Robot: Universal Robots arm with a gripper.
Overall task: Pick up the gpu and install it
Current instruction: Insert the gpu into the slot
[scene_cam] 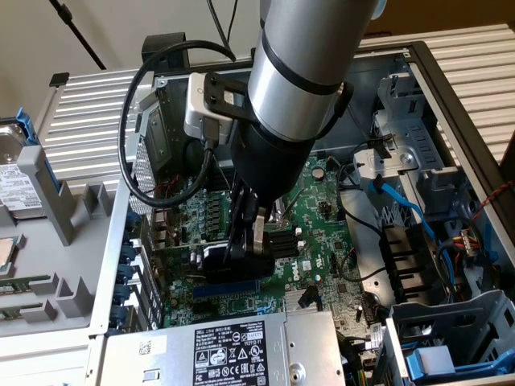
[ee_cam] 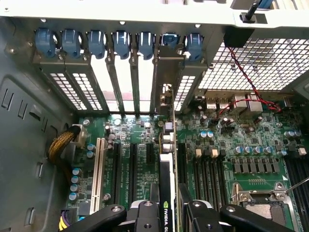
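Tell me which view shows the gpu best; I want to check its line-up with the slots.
The wrist view: the gpu runs edge-on from the tool gripping it to its bracket at the rear slot openings. The exterior view shows part of its black side under the tool, upright over the motherboard.

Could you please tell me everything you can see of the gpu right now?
The gpu is a thin card with a black shroud bearing a logo, a green board and a silver end bracket. It stands upright on edge over the motherboard slots, bracket at the case's rear openings, clamped between the gripper fingers.
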